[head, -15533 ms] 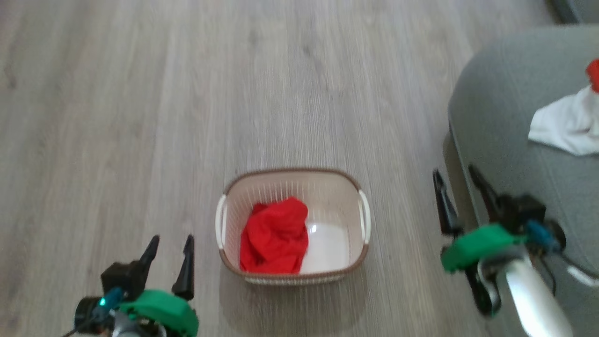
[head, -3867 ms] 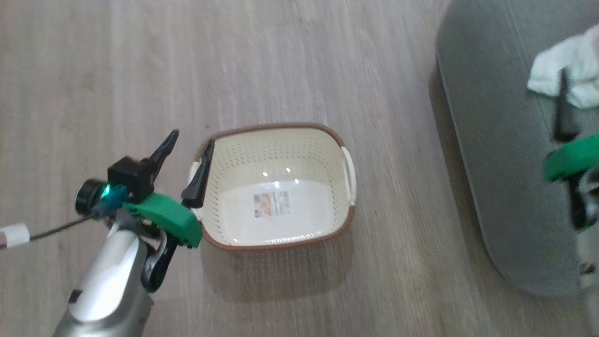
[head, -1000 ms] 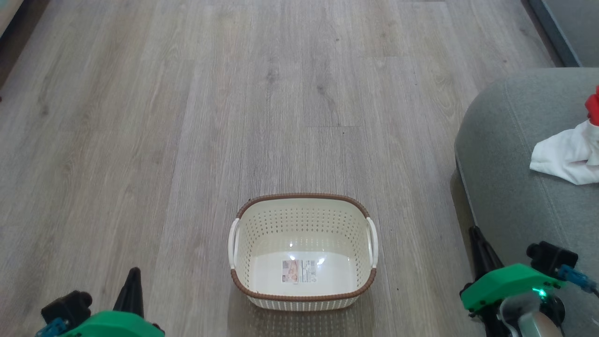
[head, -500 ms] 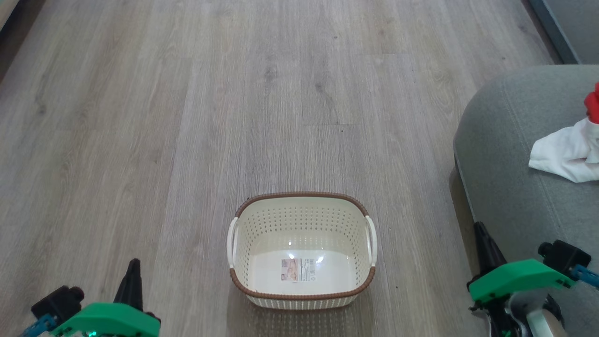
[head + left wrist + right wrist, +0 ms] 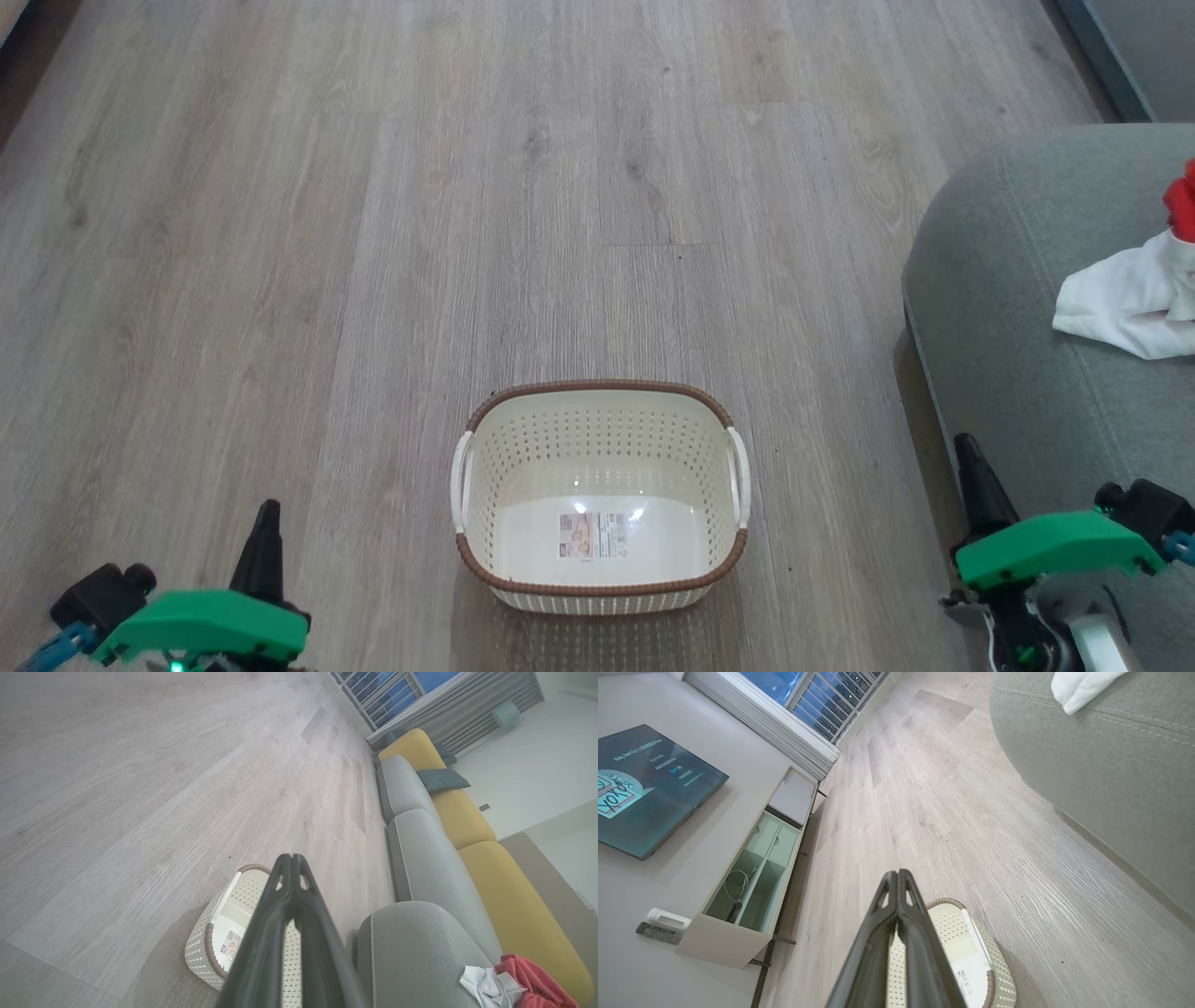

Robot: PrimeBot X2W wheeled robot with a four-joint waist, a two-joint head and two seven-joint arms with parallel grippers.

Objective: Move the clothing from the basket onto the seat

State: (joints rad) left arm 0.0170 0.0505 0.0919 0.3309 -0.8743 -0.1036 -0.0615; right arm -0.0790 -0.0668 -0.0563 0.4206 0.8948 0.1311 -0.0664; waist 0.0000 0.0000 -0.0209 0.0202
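Now the red-and-white clothing lies on the grey-green seat at the right edge; the cream basket, lower centre, has been emptied. Withdrawn low, the left gripper and right gripper are closed on nothing. The task seems finished.

- In the head view the light is bright, even and diffuse. The picture is sharp and the floor grain is crisp.
- Two small glare spots sit on the glossy bottom of the basket. A faint, soft shadow lies on the floor at its near side.
- A darker shadow band runs along the foot of the seat.
- In the wrist views, daylight comes from a bright blue window. Wide-angle distortion bends the floor planks toward the edges.
- The left pincer and right pincer show as dark shapes, soft-edged close to the lens.
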